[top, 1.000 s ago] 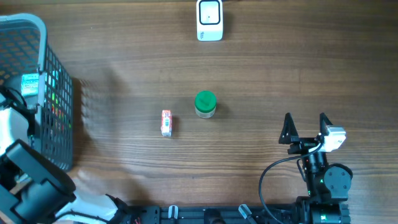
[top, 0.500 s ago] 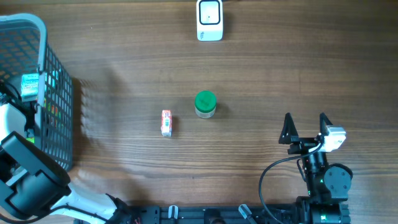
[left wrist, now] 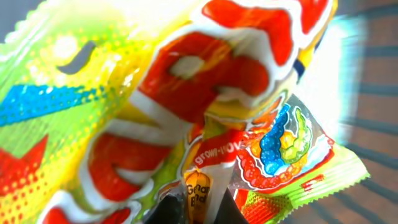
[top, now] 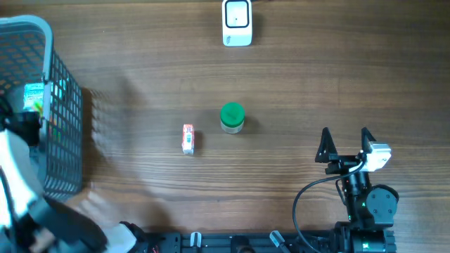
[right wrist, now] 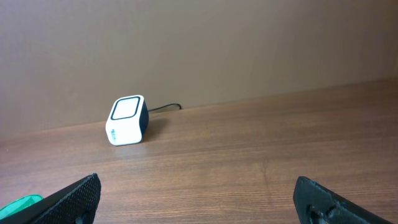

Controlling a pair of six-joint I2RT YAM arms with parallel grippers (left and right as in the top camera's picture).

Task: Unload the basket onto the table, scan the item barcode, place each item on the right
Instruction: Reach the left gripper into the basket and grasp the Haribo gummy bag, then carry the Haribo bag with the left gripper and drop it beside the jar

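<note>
Packet [left wrist: 186,93] of crinkled foil, yellow-green with fat red-and-white lettering, fills your left wrist view. It lies inside the basket [top: 63,140] at the table's left edge. You count one packet, its folded part rainbow-printed, one scanner [top: 237,22], one green-lidded jar [top: 232,117] and one small orange box [top: 188,139]. The left gripper [left wrist: 199,208] is pressed together, pinching the packet's lower fold. The right gripper [top: 345,133] stands spread, well apart from everything. Basket mesh blocks your overhead view of the grip.

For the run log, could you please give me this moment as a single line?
left gripper: shut on snack packet in basket | right gripper: open, empty | scanner: nothing presented
</note>
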